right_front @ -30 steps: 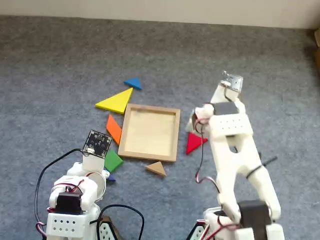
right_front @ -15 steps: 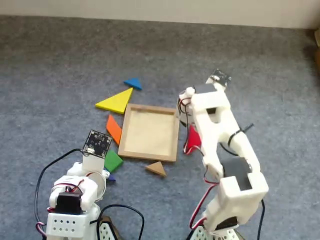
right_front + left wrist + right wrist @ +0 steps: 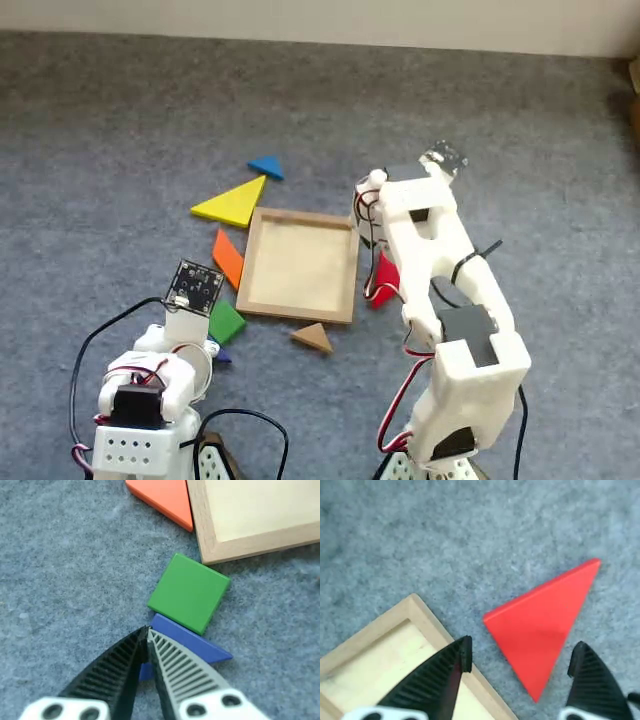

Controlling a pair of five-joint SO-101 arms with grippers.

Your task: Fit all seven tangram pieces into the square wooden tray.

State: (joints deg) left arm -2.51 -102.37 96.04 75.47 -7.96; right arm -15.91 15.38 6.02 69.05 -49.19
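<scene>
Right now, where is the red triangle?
In the high view the red triangle lies on the grey carpet just right of the wooden tray, not touching it. The right gripper hangs open over it.

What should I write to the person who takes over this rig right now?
Left gripper: shut, tips at the dark blue triangle beside the green square.
Right gripper: open over the red triangle, beside the tray.
The yellow triangle, small blue triangle, orange piece and tan triangle lie around the tray.
Done: nothing, the tray holds no piece.
Left: all seven.
</scene>
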